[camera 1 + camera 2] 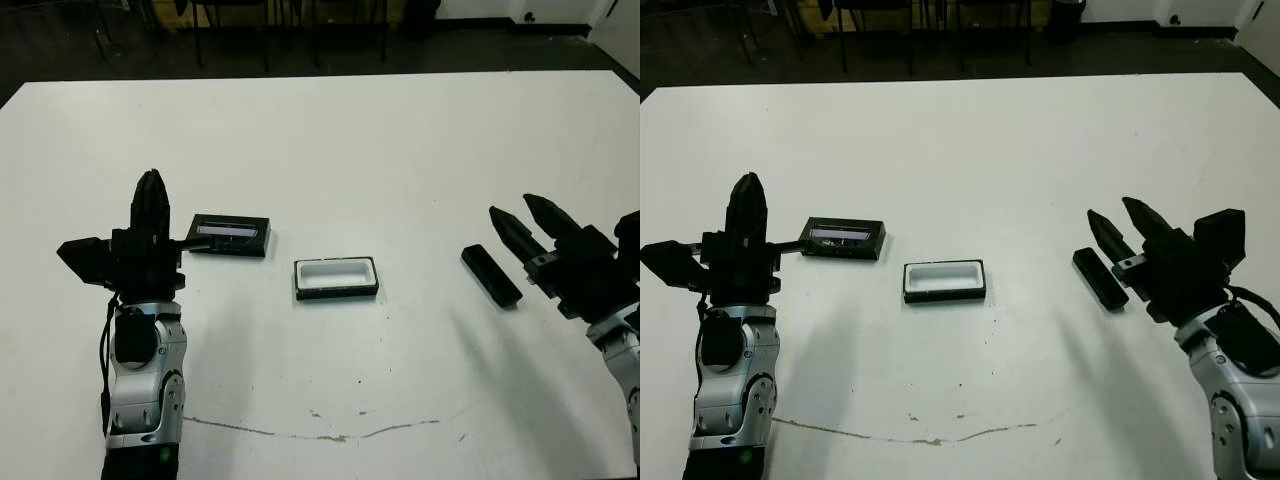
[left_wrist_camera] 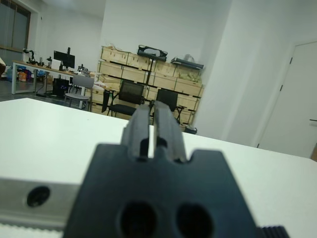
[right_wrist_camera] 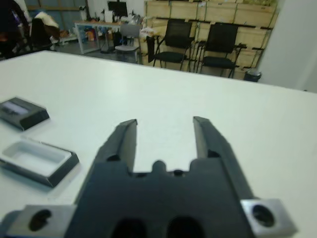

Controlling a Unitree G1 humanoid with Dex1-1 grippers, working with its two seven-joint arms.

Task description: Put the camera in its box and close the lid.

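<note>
Box [image 1: 336, 278] mid-table [image 1: 320, 150], open, white lining bare. Lid [image 1: 231, 236] at ten o'clock from box, camera [image 1: 491, 275] at three. Left claw [image 1: 150, 205] pinched narrow, upright; right claw [image 1: 520, 222] partly open beside camera.

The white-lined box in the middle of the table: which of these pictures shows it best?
The left eye view: the box lies whole and unobstructed, open, nothing inside. The right eye view shows much the same. The right wrist view catches it low and slanted at the picture's edge. The left wrist view does not show it.

Lab/storeroom: stacked wooden crates [image 2: 148, 79] (office chairs [image 3: 218, 47] too).
</note>
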